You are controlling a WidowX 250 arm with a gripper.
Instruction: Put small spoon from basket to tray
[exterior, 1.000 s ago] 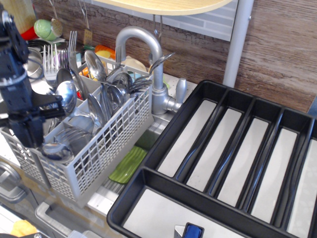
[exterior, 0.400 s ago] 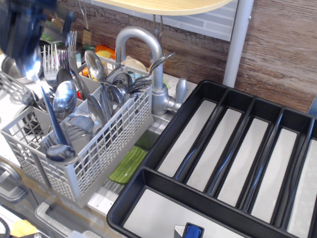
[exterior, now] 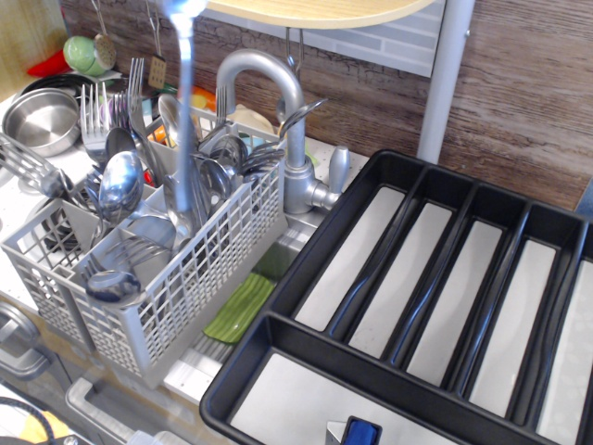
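A thin steel spoon (exterior: 186, 111) hangs almost upright and blurred over the grey grid basket (exterior: 199, 278). Its upper end runs out of the top edge of the frame and its lower end is level with the cutlery standing in the basket. What holds it is out of view, and I cannot tell its size for sure. The gripper and arm do not show. The basket holds several large spoons and forks. The black tray (exterior: 306, 357) with its pale-lined long compartments lies at the right, with no cutlery in it.
A steel faucet (exterior: 289, 139) stands between basket and tray. A green dish (exterior: 239, 308) lies below the basket's right wall. A steel pot (exterior: 39, 119) sits at the far left. A small blue object (exterior: 361, 433) is at the tray's front edge. A wooden shelf hangs overhead.
The arm has risen and left the frame at the top. A spoon has come up out of the basket's left side and moved right, now hanging over the basket's middle.
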